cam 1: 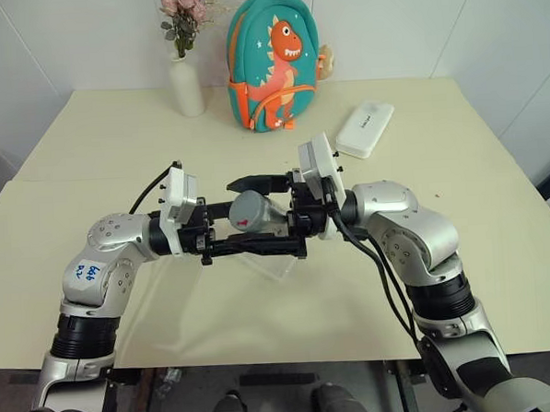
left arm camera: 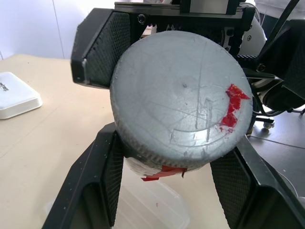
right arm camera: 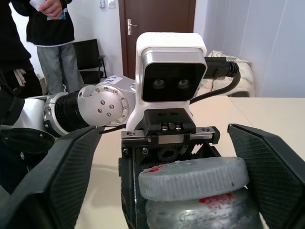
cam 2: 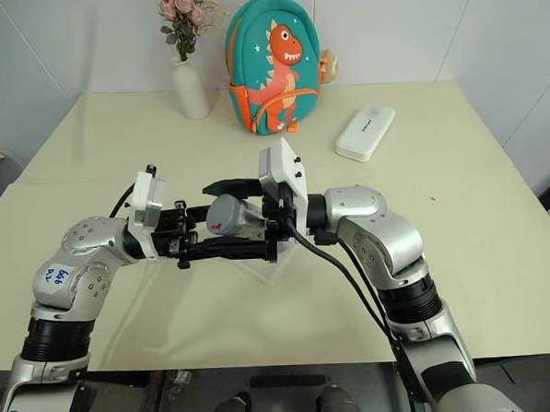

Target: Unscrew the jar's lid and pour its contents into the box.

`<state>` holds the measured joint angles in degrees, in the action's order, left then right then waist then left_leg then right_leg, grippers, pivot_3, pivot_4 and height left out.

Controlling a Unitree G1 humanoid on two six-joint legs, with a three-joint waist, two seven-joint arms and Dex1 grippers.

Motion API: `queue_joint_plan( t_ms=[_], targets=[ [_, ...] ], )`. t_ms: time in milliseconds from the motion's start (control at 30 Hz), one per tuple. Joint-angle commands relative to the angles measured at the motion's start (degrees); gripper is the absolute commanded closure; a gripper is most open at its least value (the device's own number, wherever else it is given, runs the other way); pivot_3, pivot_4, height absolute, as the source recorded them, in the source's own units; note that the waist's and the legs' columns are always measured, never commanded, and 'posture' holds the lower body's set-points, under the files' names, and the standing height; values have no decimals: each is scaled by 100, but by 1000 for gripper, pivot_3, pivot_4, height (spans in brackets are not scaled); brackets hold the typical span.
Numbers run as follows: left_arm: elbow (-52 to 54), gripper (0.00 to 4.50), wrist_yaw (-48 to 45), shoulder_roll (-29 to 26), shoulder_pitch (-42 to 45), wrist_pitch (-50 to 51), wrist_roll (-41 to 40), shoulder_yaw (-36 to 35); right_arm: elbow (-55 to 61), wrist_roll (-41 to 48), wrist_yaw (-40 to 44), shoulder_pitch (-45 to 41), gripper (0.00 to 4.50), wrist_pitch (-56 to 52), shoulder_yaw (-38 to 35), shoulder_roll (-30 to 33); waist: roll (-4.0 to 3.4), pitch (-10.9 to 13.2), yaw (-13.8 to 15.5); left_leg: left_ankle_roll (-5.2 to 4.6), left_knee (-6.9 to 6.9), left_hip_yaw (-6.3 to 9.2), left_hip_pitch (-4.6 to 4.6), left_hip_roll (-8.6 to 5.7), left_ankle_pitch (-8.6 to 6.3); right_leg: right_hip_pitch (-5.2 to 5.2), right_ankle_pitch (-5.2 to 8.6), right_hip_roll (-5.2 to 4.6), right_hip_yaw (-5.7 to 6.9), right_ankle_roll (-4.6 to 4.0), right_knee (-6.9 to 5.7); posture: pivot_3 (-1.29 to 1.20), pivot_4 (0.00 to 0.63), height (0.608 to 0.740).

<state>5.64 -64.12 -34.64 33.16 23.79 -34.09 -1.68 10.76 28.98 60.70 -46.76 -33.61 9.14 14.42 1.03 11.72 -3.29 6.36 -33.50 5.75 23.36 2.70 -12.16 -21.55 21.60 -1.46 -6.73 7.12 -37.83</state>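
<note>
We see the left gripper (cam 1: 223, 235) clamped on the jar (cam 1: 254, 212), held sideways above the box (cam 1: 276, 261) near the desk's (cam 1: 496, 204) front edge. Lid (left arm camera: 181, 98) still on. Right gripper (cam 1: 274, 215) fingers spread apart, either side of lid, not touching.

One jar (cam 1: 249, 211), one lid (left arm camera: 183, 98), one clear box (left arm camera: 152, 210), one white case (cam 1: 364, 128), one vase (cam 1: 186, 84), one dinosaur backpack (cam 1: 275, 58), two end effectors: left (cam 1: 257, 216), right (cam 1: 248, 215).
</note>
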Motion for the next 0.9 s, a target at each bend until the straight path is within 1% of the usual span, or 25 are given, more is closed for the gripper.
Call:
queue_joint_plan(
  t_ms=[33, 300, 567, 767, 900],
  targets=[
    [-111, 2110, 192, -17, 140, 68, 141, -22, 394, 275, 163, -294, 46, 159, 203, -188, 0, 0, -3, 0, 0, 0, -1, 0, 0, 0, 0, 0, 0, 0, -1, 0, 150, 740],
    [-131, 2110, 74, -148, 314, 241, 166, 1, 212, 68, 97, -307, 46, 359, 214, -78, -1, 3, -7, 0, 1, 2, 0, 1, 0, -1, 0, 1, 2, 0, -1, 0, 150, 740],
    [-6, 2110, 140, -309, 294, 514, 73, -143, 180, 75, 25, -262, 46, 409, 85, 195, -1, 4, -8, 0, 0, 2, 2, 1, 0, -1, 0, 0, 3, 0, 0, 0, 150, 740],
    [181, 2110, 173, -446, 179, 745, -33, -281, -27, 14, -263, -315, 46, 517, -155, 309, -1, 5, -8, 0, 1, 3, 2, 1, 0, -1, 0, 0, 3, 0, 0, 0, 150, 740],
    [323, 2110, 203, -523, 130, 873, -125, -355, -262, -209, -419, -341, 46, 691, -203, 393, -1, 5, -6, 0, 1, 2, 2, 1, 0, -1, 0, 0, 3, 0, 1, 0, 150, 740]
  ],
)
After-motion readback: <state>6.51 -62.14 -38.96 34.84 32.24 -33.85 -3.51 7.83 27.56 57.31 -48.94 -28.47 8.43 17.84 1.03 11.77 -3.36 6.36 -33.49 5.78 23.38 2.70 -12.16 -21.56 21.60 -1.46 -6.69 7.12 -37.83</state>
